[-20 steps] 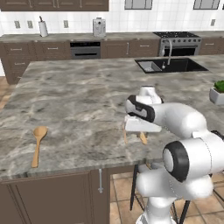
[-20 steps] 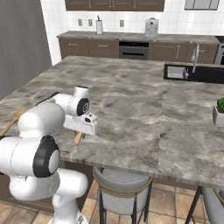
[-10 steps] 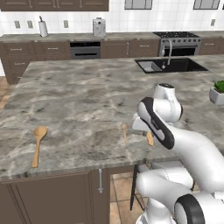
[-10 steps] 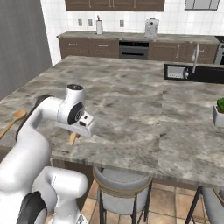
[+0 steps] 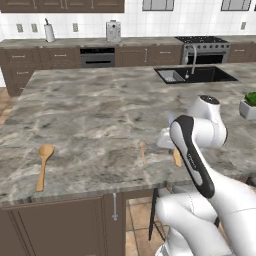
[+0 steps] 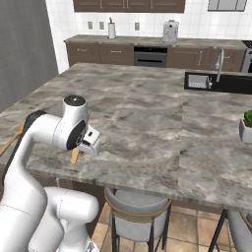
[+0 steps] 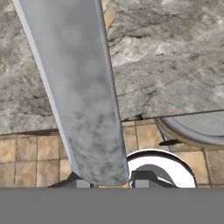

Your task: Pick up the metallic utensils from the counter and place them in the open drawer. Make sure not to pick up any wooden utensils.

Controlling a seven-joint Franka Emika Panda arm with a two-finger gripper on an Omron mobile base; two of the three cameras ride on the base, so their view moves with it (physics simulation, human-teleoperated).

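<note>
My gripper (image 7: pixel 111 181) is shut on a slim metallic utensil (image 7: pixel 81 87), whose bluish-grey length rises from between the finger tips across the hand view. From the base it hangs as a small tan-orange piece (image 5: pixel 176 157) under the gripper (image 5: pixel 170 146) at the counter's (image 5: pixel 100 115) front edge, also seen as the utensil (image 6: pixel 75 156) below the gripper (image 6: pixel 84 147). A second small slim utensil (image 5: pixel 143 151) lies on the stone just left of the hand. The big wooden spoon (image 5: pixel 42 165) rests far left, untouched. The open drawer is out of view.
Dark cabinet fronts with a vertical handle (image 5: pixel 114 207) stand under the counter. A stool (image 6: pixel 138 202) sits below the edge near the hand, over tiled floor (image 7: pixel 30 157). A sink (image 5: pixel 192 75) and a potted plant (image 6: pixel 246 129) are to the right.
The arm has swung round, its elbow now lowered in front of the counter edge. The hand with the held utensil has shifted slightly right and toward the front edge.
</note>
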